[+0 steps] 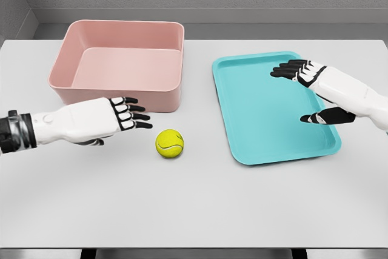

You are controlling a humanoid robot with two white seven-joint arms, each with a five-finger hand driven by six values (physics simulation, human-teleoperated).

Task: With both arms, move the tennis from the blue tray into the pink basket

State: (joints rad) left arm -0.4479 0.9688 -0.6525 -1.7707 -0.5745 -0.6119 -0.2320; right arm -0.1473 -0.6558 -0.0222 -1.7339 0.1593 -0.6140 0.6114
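White table (200, 210) carries everything. Pink basket (118, 92) at rear left, nothing inside. Blue tray (267, 144) to its right, bare. Left hand (103, 119) hovers before basket, fingers extended, holding nothing. Right hand (312, 92) over tray, fingers spread, holding nothing. Tennis ball (169, 143) on table between basket and tray, just beyond left fingertips.

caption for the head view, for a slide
Tennis ball lies on table between open left hand and blue tray.

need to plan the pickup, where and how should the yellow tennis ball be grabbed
Probably by wrapping fingers around the middle of the yellow tennis ball from its left: it lies free on the white table, a plain sphere, with the open left hand nearest.
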